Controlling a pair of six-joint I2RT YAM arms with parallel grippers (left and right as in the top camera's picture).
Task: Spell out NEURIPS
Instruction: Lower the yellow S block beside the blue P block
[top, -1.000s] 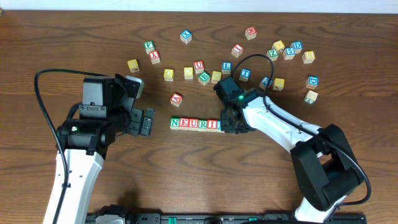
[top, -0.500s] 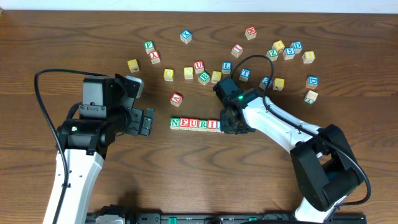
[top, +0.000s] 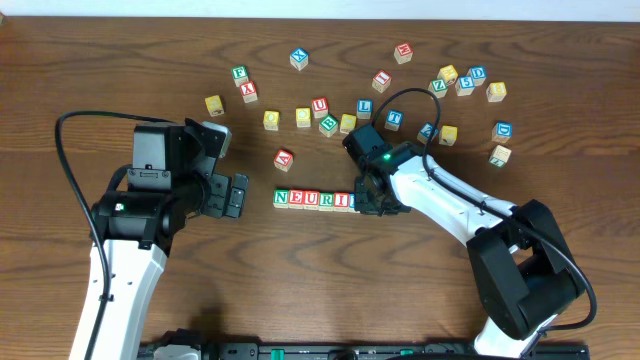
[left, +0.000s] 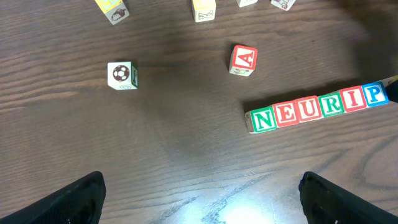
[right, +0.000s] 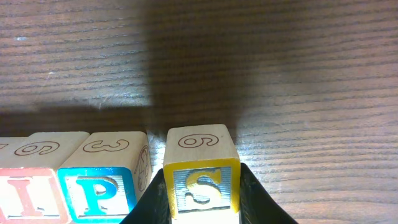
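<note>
White arm links (top: 112, 288), black joints (top: 520, 275), black cables (top: 58, 140).

Left arm (top: 110, 270): from my station I see it rise from the near-left edge, a white link running up to a black wrist housing, with the tool end turned toward the middle of the table (top: 300, 290).

Left gripper (top: 236, 195): jaws spread wide. In the wrist view its fingers (left: 78, 199) sit at the lower corners, well apart.

Right arm (top: 450, 205): it reaches from the near-right base up and to the left, with the wrist bent downward.

Right gripper (top: 367, 199): jaws drawn in, fingers (right: 149, 199) pressed against both sides of the yellow S cube (right: 202, 180).
</note>
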